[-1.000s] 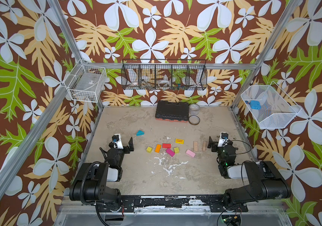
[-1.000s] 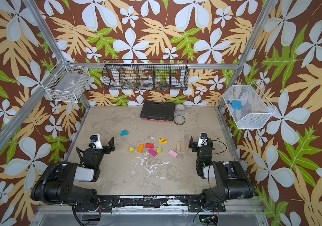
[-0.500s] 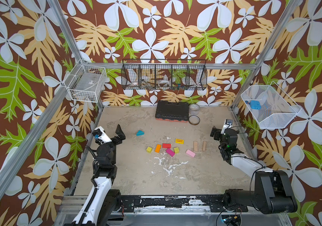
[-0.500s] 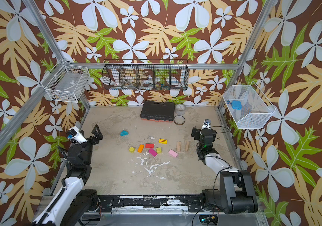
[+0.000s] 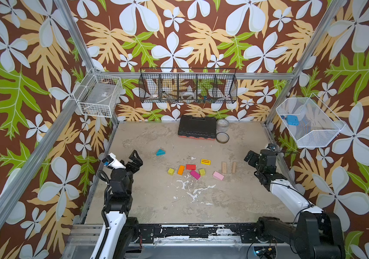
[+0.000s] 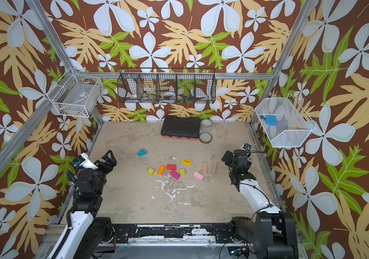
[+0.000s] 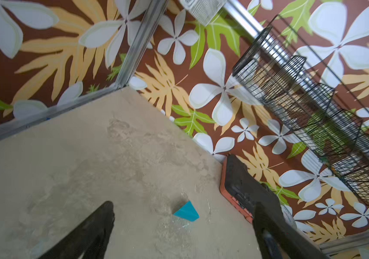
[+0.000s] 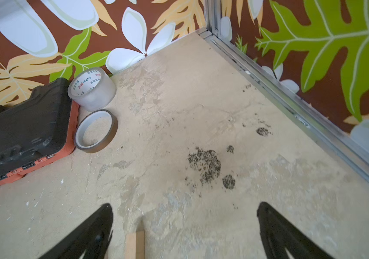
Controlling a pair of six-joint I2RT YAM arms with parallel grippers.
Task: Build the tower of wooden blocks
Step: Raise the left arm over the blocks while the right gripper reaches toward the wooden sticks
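Blocks (image 5: 190, 166) are scattered on the middle of the counter (image 5: 201, 201), unstacked. The left jaws and right jaws are held apart, empty. The planks (image 5: 224, 167), laid lengthwise front-to-back, are found near the right jaws; the wedge (image 5: 160, 152) lies nearer the left.

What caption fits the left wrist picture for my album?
Open left claw frames the teal wedge on the table, black tool case by the wall.

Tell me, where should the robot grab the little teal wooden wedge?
Likely from above with the nearby open left gripper: the teal wooden wedge lies alone. Pinch its two flat matching faces, not the slopes, where a grip would slip.
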